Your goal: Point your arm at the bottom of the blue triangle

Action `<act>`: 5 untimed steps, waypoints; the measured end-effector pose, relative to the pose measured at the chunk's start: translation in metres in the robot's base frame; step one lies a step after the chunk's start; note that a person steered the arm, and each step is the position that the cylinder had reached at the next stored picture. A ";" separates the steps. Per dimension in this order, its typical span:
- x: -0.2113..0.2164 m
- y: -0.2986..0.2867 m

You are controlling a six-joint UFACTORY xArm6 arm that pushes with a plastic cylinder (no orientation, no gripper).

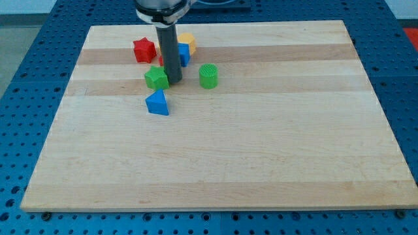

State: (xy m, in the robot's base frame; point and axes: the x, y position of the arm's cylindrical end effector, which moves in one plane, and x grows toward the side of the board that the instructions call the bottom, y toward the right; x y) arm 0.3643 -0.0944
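The blue triangle (157, 103) lies on the wooden board (261, 143) at the upper left. My tip (174, 81) is at the end of the dark rod, just right of the green star (156, 78) and above and to the right of the blue triangle, apart from it. A green cylinder (208, 76) stands to the tip's right. Behind the rod are a red object (144, 49), a blue block (185, 55) and a yellow block (187, 42), both partly hidden by the rod.
The board lies on a blue perforated table (26, 98). The arm's body (162, 10) hangs over the board's top edge.
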 end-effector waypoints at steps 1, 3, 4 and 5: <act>0.003 0.000; 0.034 0.005; 0.052 0.016; 0.078 0.047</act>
State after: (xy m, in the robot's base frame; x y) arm 0.4419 -0.0475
